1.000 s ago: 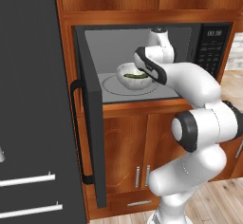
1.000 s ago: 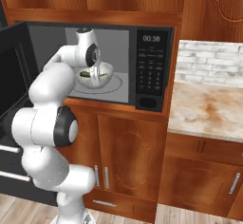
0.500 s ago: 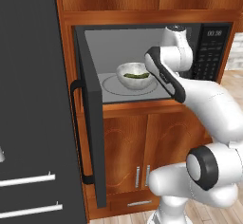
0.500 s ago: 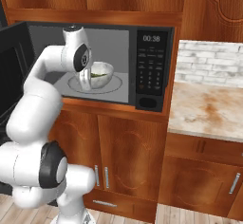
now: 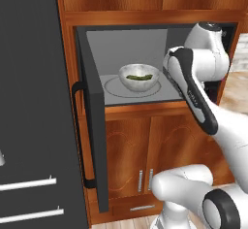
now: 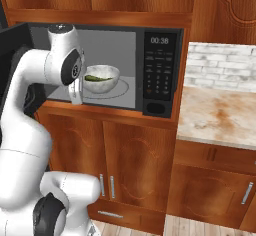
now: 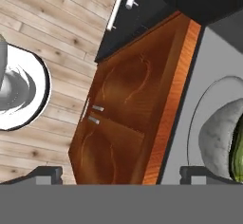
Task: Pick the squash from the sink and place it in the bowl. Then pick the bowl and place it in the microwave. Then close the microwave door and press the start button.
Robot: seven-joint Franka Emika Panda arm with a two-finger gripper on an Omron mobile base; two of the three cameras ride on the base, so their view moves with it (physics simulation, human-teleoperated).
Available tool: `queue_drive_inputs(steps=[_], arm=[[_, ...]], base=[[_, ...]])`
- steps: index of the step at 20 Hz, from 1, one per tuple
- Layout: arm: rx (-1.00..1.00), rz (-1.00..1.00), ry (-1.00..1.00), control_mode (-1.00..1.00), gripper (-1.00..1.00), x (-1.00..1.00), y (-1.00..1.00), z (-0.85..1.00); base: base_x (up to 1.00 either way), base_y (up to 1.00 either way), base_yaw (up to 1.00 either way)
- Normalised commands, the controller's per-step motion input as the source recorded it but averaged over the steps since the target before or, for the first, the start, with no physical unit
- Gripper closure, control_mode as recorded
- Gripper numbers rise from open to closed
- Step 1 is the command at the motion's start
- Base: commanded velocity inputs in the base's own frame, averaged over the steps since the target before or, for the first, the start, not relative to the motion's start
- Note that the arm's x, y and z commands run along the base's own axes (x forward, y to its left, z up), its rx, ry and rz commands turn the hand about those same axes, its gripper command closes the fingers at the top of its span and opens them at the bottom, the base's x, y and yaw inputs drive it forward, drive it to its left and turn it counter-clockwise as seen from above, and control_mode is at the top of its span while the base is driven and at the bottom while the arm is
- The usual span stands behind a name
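Observation:
The silver bowl stands on the turntable inside the open microwave, with the small green squash lying in it. The right base view shows the bowl and squash just left of the keypad panel. My gripper hangs at the front left of the opening, pointing down, apart from the bowl. In the hand view my gripper is open and holds nothing, with the bowl at the right edge. The microwave door stands swung wide open to the left. The sink is out of view.
Wooden cabinet doors sit under the microwave. A speckled counter runs off to the right under a brick wall. A tall black appliance front with silver handles is left of the door. Plank floor lies below.
My hand has drawn back out of the microwave, away from the bowl, and still points down, now at the opening's front. The bowl and squash stay on the turntable.

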Motion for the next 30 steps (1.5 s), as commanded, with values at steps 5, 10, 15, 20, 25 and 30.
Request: queue_drive_inputs(steps=[5, 10, 15, 20, 25, 30], arm=[[0.12, 0.12, -0.05, -1.0, -1.0, -1.0, 0.28, 0.89], [0.06, 0.03, -0.33, -1.0, -1.0, -1.0, 0.21, 0.34], [0.02, 0.09, -0.37, -1.0, -1.0, -1.0, 0.01, 0.29], [0.14, 0.17, -0.03, -1.0, -1.0, -1.0, 0.0, 0.86], [0.11, 0.1, -0.03, -1.0, -1.0, -1.0, 0.04, 0.15], [0.1, 0.13, 0.05, -1.0, -1.0, -1.0, 0.02, 0.18]], base=[[0.0, 0.0, 0.0], [0.0, 0.0, 0.0], [0.0, 0.0, 0.0], [0.0, 0.0, 0.0], [0.0, 0.0, 0.0], [0.0, 0.0, 0.0]])
